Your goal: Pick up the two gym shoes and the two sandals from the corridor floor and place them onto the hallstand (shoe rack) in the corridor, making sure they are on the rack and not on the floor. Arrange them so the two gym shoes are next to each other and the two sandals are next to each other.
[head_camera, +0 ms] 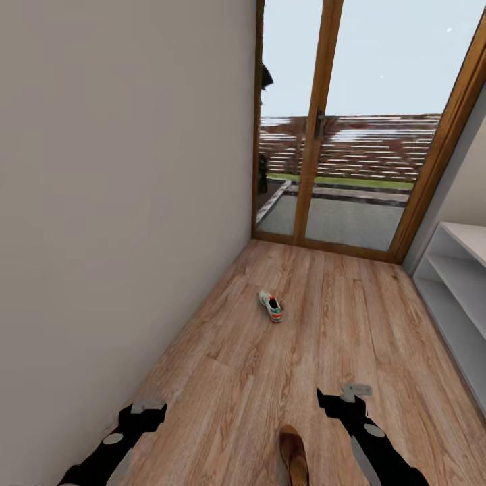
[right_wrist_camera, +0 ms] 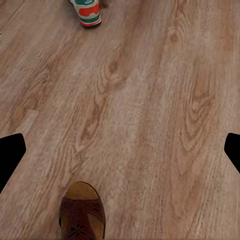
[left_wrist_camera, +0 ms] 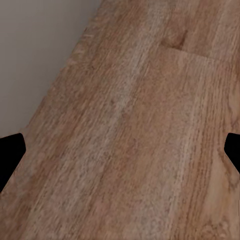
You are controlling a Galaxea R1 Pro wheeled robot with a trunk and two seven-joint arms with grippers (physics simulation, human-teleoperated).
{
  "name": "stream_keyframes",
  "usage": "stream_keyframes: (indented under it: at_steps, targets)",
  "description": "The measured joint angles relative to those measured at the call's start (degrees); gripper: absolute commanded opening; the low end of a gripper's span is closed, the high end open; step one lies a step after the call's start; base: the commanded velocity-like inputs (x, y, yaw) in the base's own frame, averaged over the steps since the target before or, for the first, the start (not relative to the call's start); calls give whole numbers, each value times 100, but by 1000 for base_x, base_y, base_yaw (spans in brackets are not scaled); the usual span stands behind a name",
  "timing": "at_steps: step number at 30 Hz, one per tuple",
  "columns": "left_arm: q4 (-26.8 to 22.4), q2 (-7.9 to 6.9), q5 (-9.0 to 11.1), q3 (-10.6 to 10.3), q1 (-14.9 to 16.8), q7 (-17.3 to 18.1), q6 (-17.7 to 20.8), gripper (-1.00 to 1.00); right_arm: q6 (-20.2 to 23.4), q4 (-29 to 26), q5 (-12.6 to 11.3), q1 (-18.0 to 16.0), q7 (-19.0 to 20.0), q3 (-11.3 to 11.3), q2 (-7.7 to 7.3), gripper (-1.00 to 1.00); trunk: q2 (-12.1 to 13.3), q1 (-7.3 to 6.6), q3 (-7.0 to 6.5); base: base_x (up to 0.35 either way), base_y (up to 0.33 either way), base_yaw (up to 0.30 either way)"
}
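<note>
One white gym shoe (head_camera: 271, 306) with a teal-orange heel lies alone on the corridor floor (head_camera: 229, 378), well ahead of both arms. Its heel end also shows in the right wrist view as the gym shoe (right_wrist_camera: 87, 12). A brown sandal (head_camera: 294, 455) lies on the floor close in, between the two arms and just left of the right one; the sandal (right_wrist_camera: 82, 214) shows its toe end. My left gripper (head_camera: 147, 407) (left_wrist_camera: 120, 152) hangs open over bare planks near the wall. My right gripper (head_camera: 356, 390) (right_wrist_camera: 120, 150) is open too, holding nothing. The light-grey hallstand (head_camera: 453, 283) stands along the right side.
A plain beige wall (head_camera: 121, 202) runs along the left, close to the left arm. A wood-framed glass door (head_camera: 320, 135) closes the far end of the corridor. Open plank floor lies between me and the gym shoe.
</note>
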State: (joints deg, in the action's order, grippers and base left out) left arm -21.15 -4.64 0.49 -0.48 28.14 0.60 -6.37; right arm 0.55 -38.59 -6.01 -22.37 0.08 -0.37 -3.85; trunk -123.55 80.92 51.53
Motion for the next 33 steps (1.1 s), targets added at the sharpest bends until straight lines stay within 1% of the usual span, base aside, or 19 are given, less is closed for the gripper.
stream_keyframes:
  at_steps: [3, 4, 7, 11, 22, 33]
  targets:
    - [-3, 0, 22, 4, 352, 10, 249, 100, 115, 34, -5, -99, 17, 5, -1, 100, -121, 66, 55, 0, 0, 0]
    - [-1, 5, 30, 5, 422, 12, 286, 100, 128, 42, -5, -112, 21, 12, -1, 100, -161, 88, 74, 0, 0, 0]
    - [0, 33, 40, 10, 578, 13, 354, 100, 146, 69, -3, -136, 30, 27, 1, 100, -281, 154, 128, 0, 0, 0]
    - [8, 55, 39, 18, 679, 19, 391, 100, 149, 175, -1, -150, 36, 52, 6, 100, -442, 242, 200, 0, 0, 0]
    - [21, 64, 35, 30, 731, 22, 389, 100, 155, 595, 4, -160, 36, 77, 13, 100, -883, 483, 397, 0, 0, 0]
    - [45, 73, 59, 39, 701, 20, 339, 100, 162, 646, -5, -162, 33, 72, 13, 100, -1324, 725, 595, 0, 0, 0]
